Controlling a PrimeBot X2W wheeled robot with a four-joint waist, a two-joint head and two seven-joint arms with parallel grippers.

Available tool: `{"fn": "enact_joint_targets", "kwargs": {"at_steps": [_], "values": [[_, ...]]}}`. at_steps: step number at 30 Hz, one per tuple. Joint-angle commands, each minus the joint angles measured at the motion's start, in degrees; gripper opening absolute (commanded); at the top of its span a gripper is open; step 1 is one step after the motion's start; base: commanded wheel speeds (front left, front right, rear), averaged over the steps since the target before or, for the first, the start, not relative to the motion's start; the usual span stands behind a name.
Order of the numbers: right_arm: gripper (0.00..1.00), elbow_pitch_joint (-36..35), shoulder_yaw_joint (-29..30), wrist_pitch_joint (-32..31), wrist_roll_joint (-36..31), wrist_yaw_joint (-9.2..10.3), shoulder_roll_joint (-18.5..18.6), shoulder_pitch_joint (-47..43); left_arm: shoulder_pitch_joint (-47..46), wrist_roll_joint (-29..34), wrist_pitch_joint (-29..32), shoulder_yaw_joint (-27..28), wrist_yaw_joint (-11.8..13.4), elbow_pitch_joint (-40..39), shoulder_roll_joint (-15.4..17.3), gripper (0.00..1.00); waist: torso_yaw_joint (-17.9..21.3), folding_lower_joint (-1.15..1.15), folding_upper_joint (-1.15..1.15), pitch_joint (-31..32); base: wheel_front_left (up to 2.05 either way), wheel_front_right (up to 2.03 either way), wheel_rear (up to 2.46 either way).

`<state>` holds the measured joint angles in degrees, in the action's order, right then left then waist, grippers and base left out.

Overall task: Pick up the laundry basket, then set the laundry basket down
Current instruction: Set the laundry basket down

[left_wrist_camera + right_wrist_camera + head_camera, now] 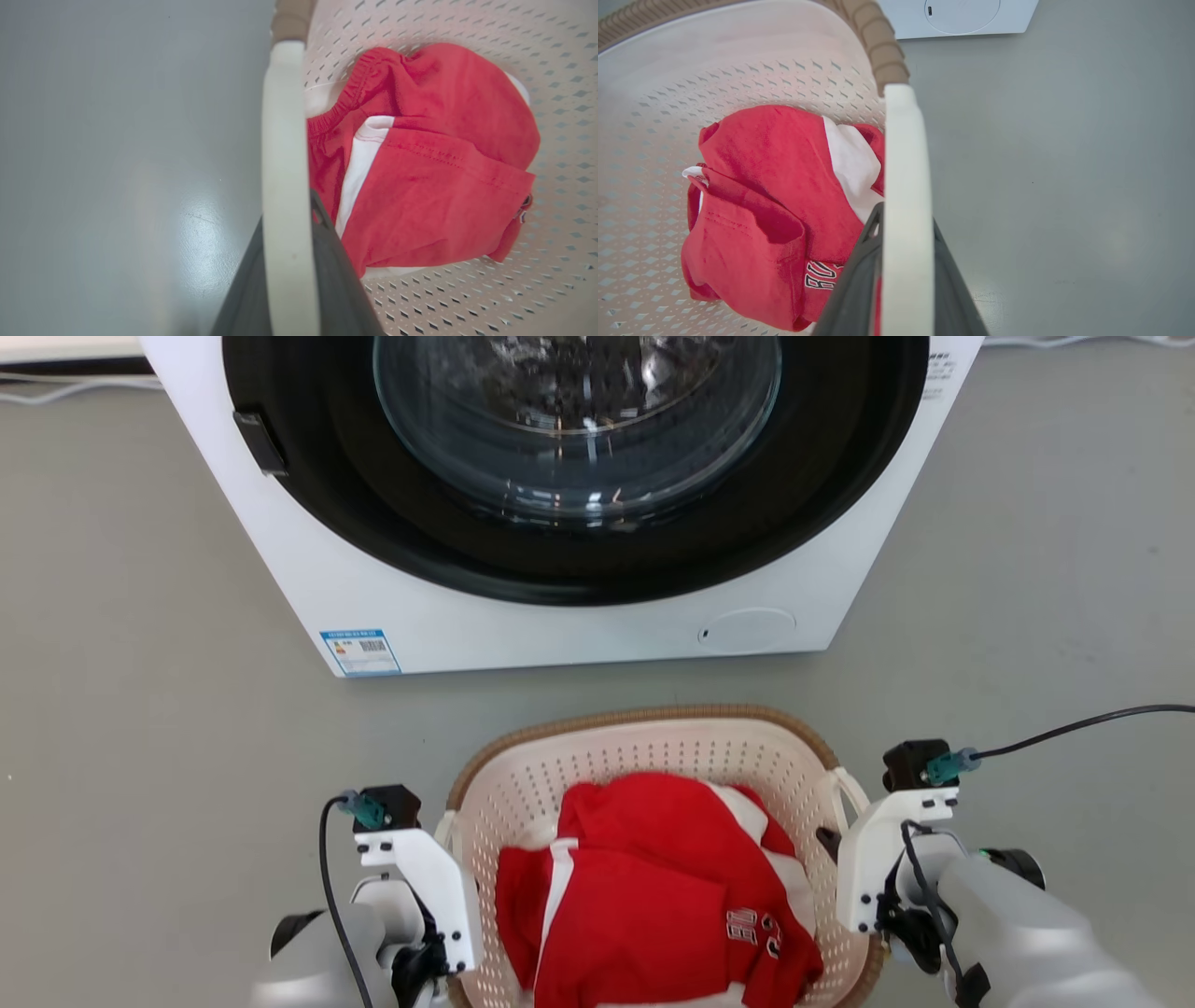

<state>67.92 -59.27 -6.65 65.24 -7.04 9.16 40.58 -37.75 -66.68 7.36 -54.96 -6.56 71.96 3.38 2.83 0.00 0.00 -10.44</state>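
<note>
Head view: the laundry basket (653, 717), holding red clothing (644, 896), is seen before the washing machine (560, 616); left gripper (287, 210) and right gripper (906, 217) are each clamped on a white side handle (285, 116).

the brown-rimmed cream laundry basket (653, 751) is upright before the washing machine (560, 625).

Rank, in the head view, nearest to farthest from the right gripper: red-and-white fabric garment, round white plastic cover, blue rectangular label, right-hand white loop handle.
From the right gripper:
1. White loop handle, between its fingers, on the laundry basket's right side.
2. Red-and-white garment, inside the basket.
3. Round white cover, low right on the washing machine.
4. Blue label, machine's lower left corner.
</note>
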Motion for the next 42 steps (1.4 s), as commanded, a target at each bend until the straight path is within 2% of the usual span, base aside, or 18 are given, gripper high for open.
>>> {"fn": "enact_joint_targets", "kwargs": {"at_steps": [1,22,42], "values": [[0.00,-1.0,-0.9,1.6,0.0,-0.45,0.1,0.8,-3.6,-0.1,-1.5,0.7,-0.9,-1.2,0.8,0.00,-0.1,0.00,0.00,-1.1,0.00,0.00,0.00],[0.00,-2.3,-3.8,11.2,1.8,-0.45,2.2,4.7,-9.1,0.9,-12.7,-0.5,-0.9,0.2,0.6,0.00,-1.0,0.00,0.00,-14.4,0.00,0.00,0.00],[0.00,-2.8,-6.0,19.4,4.2,-0.45,3.9,8.0,-14.4,1.7,-19.0,-1.3,-0.9,1.5,0.3,0.00,-2.0,0.00,0.00,-27.9,0.00,0.00,0.00]]}}
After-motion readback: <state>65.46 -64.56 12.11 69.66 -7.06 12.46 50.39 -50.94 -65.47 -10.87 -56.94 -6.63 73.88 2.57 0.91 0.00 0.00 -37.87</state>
